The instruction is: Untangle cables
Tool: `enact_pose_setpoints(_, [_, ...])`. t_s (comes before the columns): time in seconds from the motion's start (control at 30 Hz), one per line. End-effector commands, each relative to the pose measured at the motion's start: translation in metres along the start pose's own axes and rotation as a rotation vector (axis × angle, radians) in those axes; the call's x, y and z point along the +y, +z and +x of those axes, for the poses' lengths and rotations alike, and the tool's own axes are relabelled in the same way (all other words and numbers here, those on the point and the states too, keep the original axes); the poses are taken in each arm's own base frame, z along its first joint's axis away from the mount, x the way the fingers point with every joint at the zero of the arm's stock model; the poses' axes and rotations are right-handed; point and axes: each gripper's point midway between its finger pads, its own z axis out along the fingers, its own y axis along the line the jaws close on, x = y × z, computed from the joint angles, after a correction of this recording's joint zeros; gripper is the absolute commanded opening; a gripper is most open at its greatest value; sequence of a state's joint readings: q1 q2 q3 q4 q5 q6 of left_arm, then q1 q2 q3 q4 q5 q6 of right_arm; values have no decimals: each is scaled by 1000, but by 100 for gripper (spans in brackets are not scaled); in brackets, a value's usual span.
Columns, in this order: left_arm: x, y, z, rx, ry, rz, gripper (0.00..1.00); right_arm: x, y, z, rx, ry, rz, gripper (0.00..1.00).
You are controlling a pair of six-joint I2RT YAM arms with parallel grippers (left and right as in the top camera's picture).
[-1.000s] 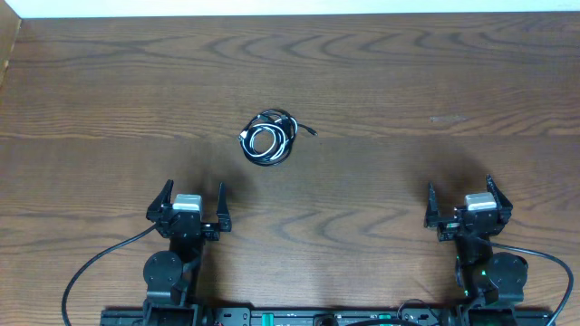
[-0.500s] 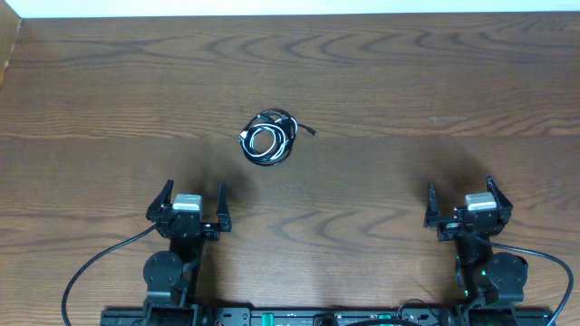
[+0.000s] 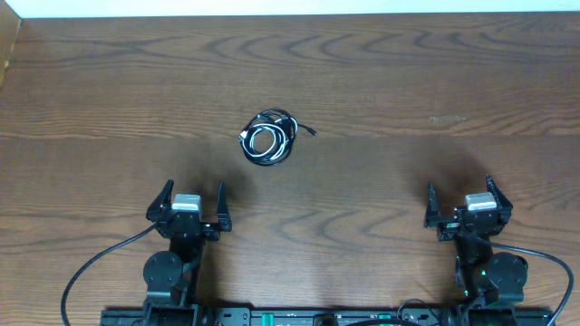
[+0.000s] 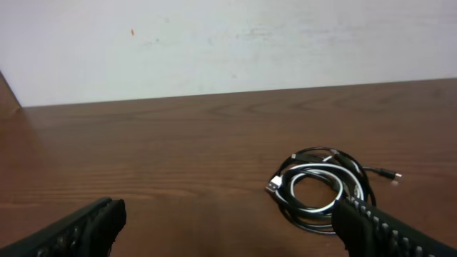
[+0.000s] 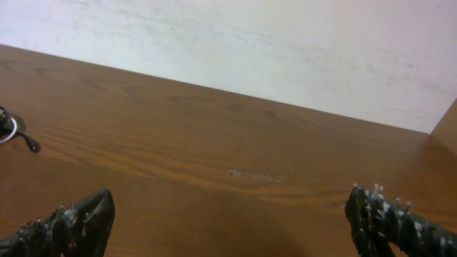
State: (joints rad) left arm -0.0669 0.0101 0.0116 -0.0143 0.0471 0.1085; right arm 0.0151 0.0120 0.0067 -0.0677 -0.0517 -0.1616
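The overhead camera looks straight down on the whole table [image 3: 381, 81] from well above. Both wrist cameras sit low at the near edge, facing the far wall [image 4: 228, 43] — all three views share the cables [image 4: 321, 193].

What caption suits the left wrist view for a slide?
Coiled black and white cables lie on a wooden table beyond the open fingers.

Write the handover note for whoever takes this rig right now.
Left gripper: fingers open, empty.
Right gripper: fingers open, empty.
The coiled bundle of thin black and white cables lies on the brown wooden table, beyond the left gripper and slightly to its right, far from the right gripper.
Done: nothing; the cables are tangled in one coil, untouched.
Left: grasp the bundle, pull the cables apart, lay them out separately.
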Motion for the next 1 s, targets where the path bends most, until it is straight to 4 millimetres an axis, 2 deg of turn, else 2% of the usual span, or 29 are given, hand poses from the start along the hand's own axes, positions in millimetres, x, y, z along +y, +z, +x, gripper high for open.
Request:
enact_pose_setpoints(0.0, [4,-1,7,31,-75,-23,98,-2,0,-1,-5,20,10,99])
enact_pose_setpoints(0.17, [5,-3,-1,43,-114,-28,98,-14,-1,-2,-1,80,78,99])
enact_pose_setpoints(0.4, [5,-2,-2,189,-112,-31,98,-15,-5,0,54,103,78,99])
enact_pose_setpoints(0.67, [5,15,-12,385,-130,-31,98,-17,-9,-8,168,108,73,99])
enact_pose_setpoints(0.97, [-11,33,-20,684,-155,52,98,-19,-3,-17,370,183,62,99])
